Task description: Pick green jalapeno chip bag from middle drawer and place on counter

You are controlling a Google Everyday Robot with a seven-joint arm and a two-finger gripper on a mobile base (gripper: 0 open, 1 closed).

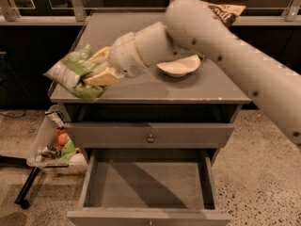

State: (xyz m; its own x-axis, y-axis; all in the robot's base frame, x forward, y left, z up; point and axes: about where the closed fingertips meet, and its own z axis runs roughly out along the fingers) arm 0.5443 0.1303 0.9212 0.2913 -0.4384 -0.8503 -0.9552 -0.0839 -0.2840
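One arm reaches in from the right, over the counter [141, 91]. Its gripper [91, 68] is at the front left corner of the counter. The 2 fingers [102, 76] are squeezed tight on the green jalapeno chip bag [69, 72], 1 above & 1 below. The bag sticks out to the left, part of it past the counter's edge. Can't tell if it touches the top or not.

A white bowl [178, 66] sits on the counter near the middle, partly behind the arm. A brown chip bag [229, 13] lies at the back right corner.

Low down, the middle drawer [146, 182] is pulled out, w/ a bare grey floor. The drawer above it [150, 134] is pushed in & has a small round knob. A clear bin [47, 145] w/ bits in it stands on the floor, just left of the cabinet.
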